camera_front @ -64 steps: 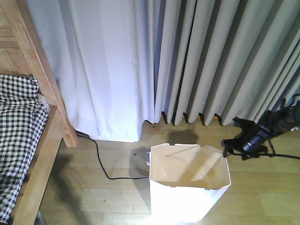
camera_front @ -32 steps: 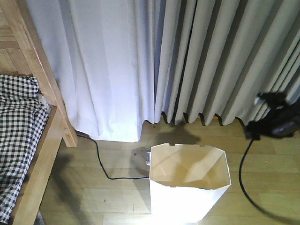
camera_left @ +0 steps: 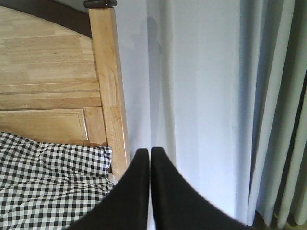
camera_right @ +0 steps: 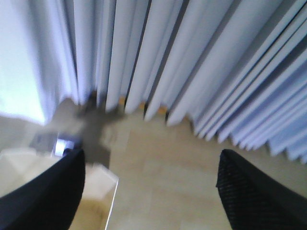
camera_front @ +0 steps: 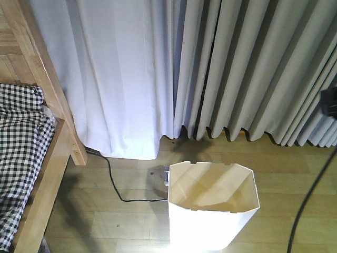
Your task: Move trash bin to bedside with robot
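Right gripper (camera_right: 148, 191) spread wide, grasping nothing, probably raised clear of the white tapered plastic trash bin (camera_front: 213, 208). Left gripper (camera_left: 145, 158) clenched, empty. Bin upright, well right of the light-brown wooden bed (camera_front: 50, 158).

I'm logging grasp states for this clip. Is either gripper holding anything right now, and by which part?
Nothing is held. The left gripper is shut on nothing, the right gripper is wide open over the floor, and the trash bin stands free.
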{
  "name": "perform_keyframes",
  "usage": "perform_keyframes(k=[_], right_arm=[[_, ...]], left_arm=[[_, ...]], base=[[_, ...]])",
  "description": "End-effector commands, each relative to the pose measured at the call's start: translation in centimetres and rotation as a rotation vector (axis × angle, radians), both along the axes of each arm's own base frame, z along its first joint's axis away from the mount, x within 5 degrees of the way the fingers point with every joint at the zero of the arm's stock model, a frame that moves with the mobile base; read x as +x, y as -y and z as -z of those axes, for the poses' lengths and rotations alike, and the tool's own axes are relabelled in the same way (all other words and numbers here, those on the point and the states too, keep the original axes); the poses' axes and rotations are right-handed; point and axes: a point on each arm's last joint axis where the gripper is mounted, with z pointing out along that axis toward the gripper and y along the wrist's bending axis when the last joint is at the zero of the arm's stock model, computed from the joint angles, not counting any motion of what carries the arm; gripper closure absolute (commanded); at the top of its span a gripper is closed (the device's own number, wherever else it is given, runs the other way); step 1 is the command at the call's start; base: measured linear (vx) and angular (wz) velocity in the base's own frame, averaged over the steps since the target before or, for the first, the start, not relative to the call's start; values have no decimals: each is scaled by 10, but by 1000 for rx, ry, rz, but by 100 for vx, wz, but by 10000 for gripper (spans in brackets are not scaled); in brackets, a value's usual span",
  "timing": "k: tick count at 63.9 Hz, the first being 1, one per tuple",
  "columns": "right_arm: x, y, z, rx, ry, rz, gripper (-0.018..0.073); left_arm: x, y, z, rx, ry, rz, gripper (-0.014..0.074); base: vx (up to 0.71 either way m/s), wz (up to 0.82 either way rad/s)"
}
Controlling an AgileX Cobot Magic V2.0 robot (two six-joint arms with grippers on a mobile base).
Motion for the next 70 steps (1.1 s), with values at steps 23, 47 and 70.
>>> perform_keyframes(k=[23,47,70], right_arm=[[-88,-37,-21,34,346,-52,14],[-161,-46,7,175,596,-63,14],[-173,-47,18,122,604,-90,14]], left_arm=[[-2,1,-15,2,103,7,603],[-2,1,-15,2,103,7,603],[-2,1,-15,2,103,7,603]], base=[[0,0],[0,0],[0,0]])
